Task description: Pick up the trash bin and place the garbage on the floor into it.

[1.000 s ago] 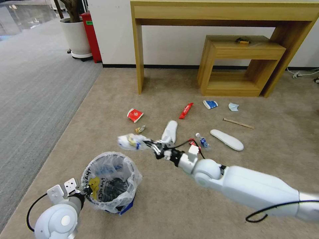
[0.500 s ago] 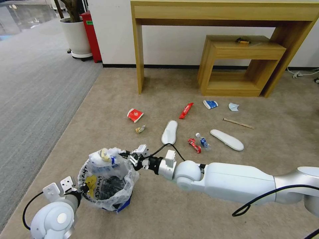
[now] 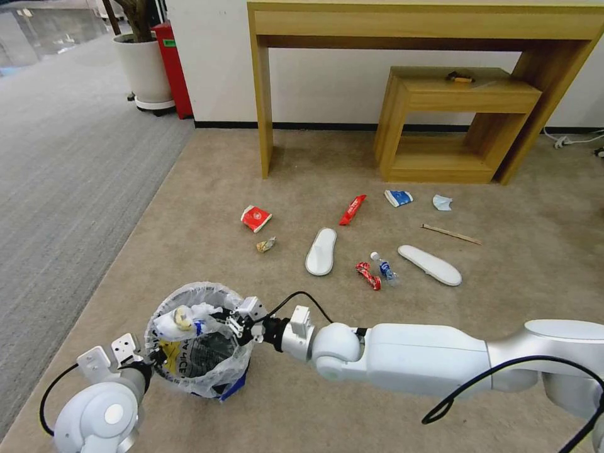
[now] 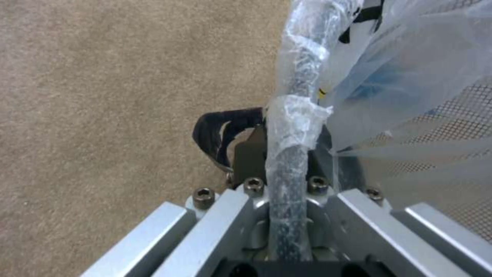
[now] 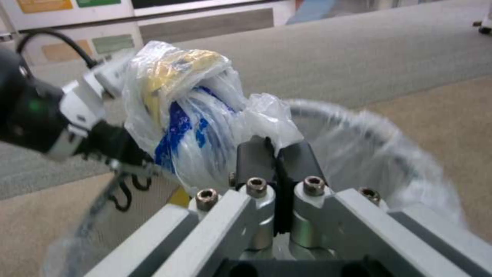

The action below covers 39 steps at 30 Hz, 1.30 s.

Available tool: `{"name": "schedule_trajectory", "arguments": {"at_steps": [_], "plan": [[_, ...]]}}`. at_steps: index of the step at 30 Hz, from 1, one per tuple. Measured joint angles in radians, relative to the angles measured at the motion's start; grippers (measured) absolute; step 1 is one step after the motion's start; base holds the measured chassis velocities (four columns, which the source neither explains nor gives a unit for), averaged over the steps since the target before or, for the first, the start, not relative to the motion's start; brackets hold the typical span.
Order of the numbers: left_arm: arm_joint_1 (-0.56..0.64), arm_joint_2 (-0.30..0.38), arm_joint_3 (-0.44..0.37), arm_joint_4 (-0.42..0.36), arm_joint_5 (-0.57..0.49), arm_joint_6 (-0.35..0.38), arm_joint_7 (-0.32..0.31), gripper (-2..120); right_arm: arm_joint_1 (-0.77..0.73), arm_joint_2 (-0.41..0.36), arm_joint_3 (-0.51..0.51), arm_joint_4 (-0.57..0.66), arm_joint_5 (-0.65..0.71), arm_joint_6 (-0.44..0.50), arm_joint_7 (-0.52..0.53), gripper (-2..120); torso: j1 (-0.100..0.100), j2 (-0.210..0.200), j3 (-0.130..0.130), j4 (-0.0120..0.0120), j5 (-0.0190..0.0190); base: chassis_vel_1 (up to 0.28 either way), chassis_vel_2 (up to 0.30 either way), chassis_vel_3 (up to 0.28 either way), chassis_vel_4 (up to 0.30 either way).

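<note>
Low on the beige carpet floor, one round black mesh trash bin with a crinkled clear liner is gripped at its rim by the left tool. Over its mouth, one knotted white plastic bag is pinched by the closed right tool. Two flat white slippers and three red wrappers are scattered beyond.

Beige carpet floor holds two white slippers, red wrappers, small bottle, wooden stick.
</note>
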Motion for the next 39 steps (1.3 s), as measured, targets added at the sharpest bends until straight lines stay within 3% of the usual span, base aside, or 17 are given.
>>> {"name": "schedule_trajectory", "arguments": {"at_steps": [6, 11, 13, 26, 34, 39], "plan": [[0.003, -0.002, -0.006, -0.004, 0.0, 0.0, 0.0, 0, -0.029, 0.002, -0.002, -0.021, -0.015, 0.0, 0.0, 15, 0.0, 0.0, 0.0, -0.0004, 0.0001, 0.0, 0.0, 0.0, 0.0], [0.006, -0.003, -0.008, -0.002, 0.0, 0.0, 0.001, 0, -0.039, -0.003, 0.011, -0.025, -0.019, -0.003, -0.001, 39, 0.0, 0.0, 0.0, -0.0002, 0.0, 0.0, 0.0, 0.0, 0.0], [0.006, -0.005, -0.008, -0.001, 0.001, 0.0, 0.001, 0, -0.039, -0.003, 0.016, -0.025, -0.018, -0.004, -0.001, 42, 0.0, 0.0, 0.0, -0.0002, 0.0001, 0.0, 0.0, 0.0, 0.0], [0.006, -0.017, -0.001, 0.013, 0.022, 0.0, 0.012, 0, -0.036, 0.029, 0.148, -0.018, 0.007, -0.047, 0.067, 94, 0.0, 0.0, 0.0, -0.0001, 0.0001, 0.0, 0.0, 0.0, 0.0], [0.006, -0.013, 0.002, 0.013, 0.02, 0.0, 0.012, 0, -0.059, -0.04, 0.234, -0.033, 0.013, -0.065, 0.09, 100, 0.0, 0.0, 0.0, -0.0001, 0.0003, 0.0, 0.0, 0.0, 0.0], [0.006, -0.01, 0.007, 0.015, 0.02, 0.0, 0.014, 0, -0.113, -0.138, 0.306, -0.056, -0.001, -0.055, 0.046, 100, 0.0, 0.0, 0.0, -0.0003, 0.0004, 0.0, 0.0, 0.0, 0.0]]}}
